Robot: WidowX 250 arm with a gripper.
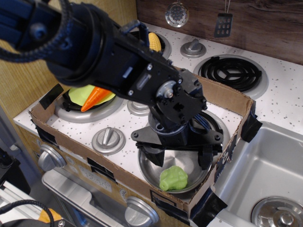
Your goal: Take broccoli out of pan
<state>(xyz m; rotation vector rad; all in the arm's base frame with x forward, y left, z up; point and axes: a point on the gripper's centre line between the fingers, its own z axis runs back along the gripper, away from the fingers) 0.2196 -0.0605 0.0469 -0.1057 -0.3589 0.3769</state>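
Note:
The light-green lumpy broccoli [173, 178] lies in the shiny steel pan [150, 171], near its front rim. My black gripper [179, 157] hangs over the pan just behind and above the broccoli. Its two fingers [153, 154] stand wide apart, one at the pan's left side and one at its right, and hold nothing. The arm covers most of the pan's back half.
A cardboard wall [118, 177] frames the toy stove. An orange carrot [96, 96] lies on a yellow-green plate [79, 92] at the left burner. Knobs [108, 140] sit in front. A black coil burner [232, 73] is at the back right and a sink [265, 189] at the right.

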